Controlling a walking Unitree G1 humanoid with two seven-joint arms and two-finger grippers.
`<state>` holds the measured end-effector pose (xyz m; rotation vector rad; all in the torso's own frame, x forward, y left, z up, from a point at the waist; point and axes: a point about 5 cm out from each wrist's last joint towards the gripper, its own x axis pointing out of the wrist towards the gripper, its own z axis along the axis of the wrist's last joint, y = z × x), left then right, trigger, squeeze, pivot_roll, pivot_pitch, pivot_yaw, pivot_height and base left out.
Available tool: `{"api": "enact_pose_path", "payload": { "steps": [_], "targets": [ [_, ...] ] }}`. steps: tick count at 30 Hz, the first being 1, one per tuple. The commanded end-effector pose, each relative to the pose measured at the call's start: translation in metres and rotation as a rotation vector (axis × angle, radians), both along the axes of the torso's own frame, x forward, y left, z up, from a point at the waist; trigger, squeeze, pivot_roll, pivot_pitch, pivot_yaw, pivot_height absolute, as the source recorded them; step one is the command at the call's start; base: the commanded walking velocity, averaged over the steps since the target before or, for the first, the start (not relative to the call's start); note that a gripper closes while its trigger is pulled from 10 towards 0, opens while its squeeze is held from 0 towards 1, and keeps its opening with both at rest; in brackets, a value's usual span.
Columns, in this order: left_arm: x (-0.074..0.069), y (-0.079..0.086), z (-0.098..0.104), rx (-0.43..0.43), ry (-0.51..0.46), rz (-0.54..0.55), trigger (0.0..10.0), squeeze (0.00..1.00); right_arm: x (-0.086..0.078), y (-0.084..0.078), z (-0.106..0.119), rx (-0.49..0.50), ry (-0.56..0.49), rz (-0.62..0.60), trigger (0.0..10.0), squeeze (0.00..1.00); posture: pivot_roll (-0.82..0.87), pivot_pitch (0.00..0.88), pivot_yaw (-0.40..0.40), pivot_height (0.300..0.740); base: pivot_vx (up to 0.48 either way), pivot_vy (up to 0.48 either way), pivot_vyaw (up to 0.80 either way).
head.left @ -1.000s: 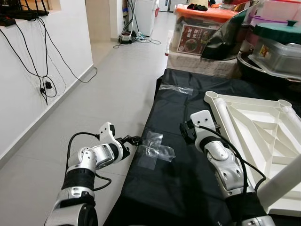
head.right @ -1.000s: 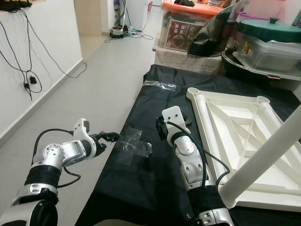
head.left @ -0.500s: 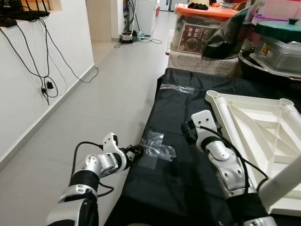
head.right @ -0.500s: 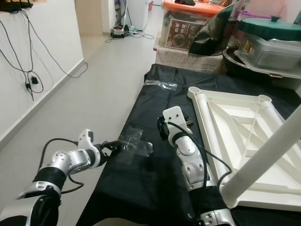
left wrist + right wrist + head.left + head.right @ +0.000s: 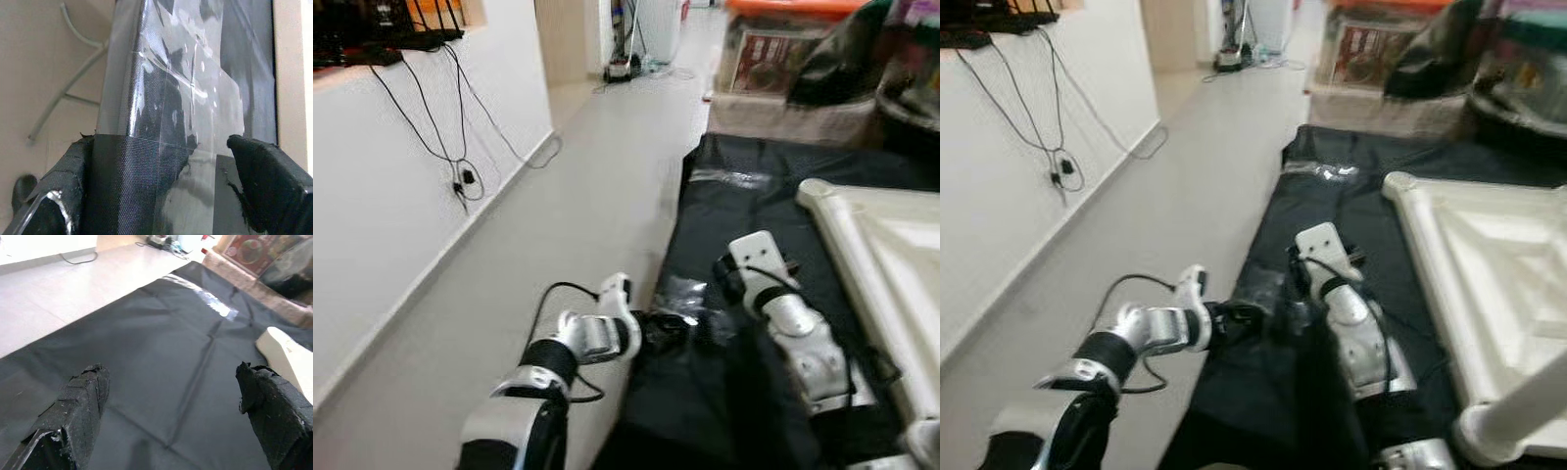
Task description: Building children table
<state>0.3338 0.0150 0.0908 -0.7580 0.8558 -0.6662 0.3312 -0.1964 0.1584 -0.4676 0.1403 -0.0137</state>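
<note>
The white children's table [image 5: 1474, 257] lies upside down on the right of the scene, its ribbed underside facing up, resting on a black sheet [image 5: 724, 186] spread over a raised work table. A white leg [image 5: 1513, 416] rises from its near corner toward the camera, so at least one leg appears fitted; at the far left corner a socket [image 5: 1397, 180] looks open, though the blur makes that hard to settle. My reading is that the build is partly done, with more legs left to seat and the table to be turned upright afterwards. Left of the table, at the left edge of the sheet, a patch of clear tape [image 5: 195, 107] lies on the sheet, above the pale floor [image 5: 578, 206]. The left gripper [image 5: 161, 181] is low at that edge with its fingers spread wide on either side of the taped sheet, closed on nothing. The right gripper [image 5: 176, 411] hovers over bare sheet between the tape and the table, fingers also wide apart and empty. Farther off, beyond the sheet, storage boxes [image 5: 773, 59] stand, and cables [image 5: 460, 137] hang on the white wall to the left.
</note>
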Motion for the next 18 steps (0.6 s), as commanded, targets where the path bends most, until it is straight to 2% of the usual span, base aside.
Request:
{"api": "enact_pose_path", "payload": {
  "steps": [1, 2, 3, 5, 6, 7, 9, 11, 14, 15, 16, 17, 18],
  "targets": [
    [-0.027, -0.074, 0.022, -0.197, 0.008, -0.181, 10.0, 0.0, -0.003, -0.005, -0.001, -0.011, 0.008, -0.023, 10.0, 0.0, -0.11, 0.0, 0.024, 0.74, 0.0, 0.0, 0.0],
    [-0.03, -0.082, 0.026, -0.222, 0.011, -0.194, 10.0, 0.0, -0.005, -0.007, -0.001, -0.019, 0.009, -0.025, 10.0, 0.0, -0.13, 0.0, 0.032, 0.74, 0.0, 0.0, 0.0],
    [-0.03, -0.082, 0.026, -0.222, 0.011, -0.194, 10.0, 0.0, -0.005, -0.007, -0.001, -0.019, 0.009, -0.025, 10.0, 0.0, -0.13, 0.0, 0.032, 0.74, 0.0, 0.0, 0.0],
    [-0.036, -0.1, 0.037, -0.261, -0.009, -0.245, 10.0, 0.0, -0.006, -0.015, 0.002, -0.043, 0.004, -0.041, 10.0, 0.0, -0.14, 0.0, 0.039, 0.74, 0.0, 0.0, 0.0],
    [-0.036, -0.1, 0.037, -0.261, -0.009, -0.245, 10.0, 0.0, -0.006, -0.015, 0.002, -0.043, 0.004, -0.041, 10.0, 0.0, -0.14, 0.0, 0.039, 0.74, 0.0, 0.0, 0.0],
    [-0.04, -0.109, 0.044, -0.274, -0.03, -0.286, 10.0, 0.0, -0.006, -0.021, 0.006, -0.052, -0.004, -0.057, 10.0, 0.0, -0.15, 0.0, 0.043, 0.74, 0.0, 0.0, 0.0],
    [-0.04, -0.109, 0.044, -0.274, -0.03, -0.286, 10.0, 0.0, -0.006, -0.021, 0.006, -0.052, -0.004, -0.057, 10.0, 0.0, -0.15, 0.0, 0.043, 0.74, 0.0, 0.0, 0.0],
    [-0.049, -0.129, 0.06, -0.294, -0.078, -0.38, 10.0, 0.0, -0.005, -0.037, 0.016, -0.076, -0.029, -0.099, 10.0, 0.0, -0.18, 0.0, 0.063, 0.74, 0.0, 0.0, 0.0],
    [-0.049, -0.129, 0.06, -0.294, -0.078, -0.38, 10.0, 0.0, -0.005, -0.037, 0.016, -0.076, -0.029, -0.099, 10.0, 0.0, -0.18, 0.0, 0.063, 0.74, 0.0, 0.0, 0.0],
    [-0.055, -0.139, 0.068, -0.305, -0.1, -0.43, 10.0, 0.0, -0.004, -0.046, 0.022, -0.091, -0.044, -0.122, 10.0, 0.0, -0.19, 0.0, 0.07, 0.74, 0.0, 0.0, 0.0],
    [-0.055, -0.139, 0.068, -0.305, -0.1, -0.43, 10.0, 0.0, -0.004, -0.046, 0.022, -0.091, -0.044, -0.122, 10.0, 0.0, -0.19, 0.0, 0.07, 0.74, 0.0, 0.0, 0.0],
    [-0.063, -0.149, 0.076, -0.327, -0.119, -0.486, 10.0, 0.0, -0.003, -0.057, 0.031, -0.106, -0.066, -0.156, 10.0, 0.0, -0.21, 0.0, 0.083, 0.74, 0.0, 0.0, 0.0],
    [-0.063, -0.149, 0.076, -0.327, -0.119, -0.486, 10.0, 0.0, -0.003, -0.057, 0.031, -0.106, -0.066, -0.156, 10.0, 0.0, -0.21, 0.0, 0.083, 0.74, 0.0, 0.0, 0.0]
  ]
}}
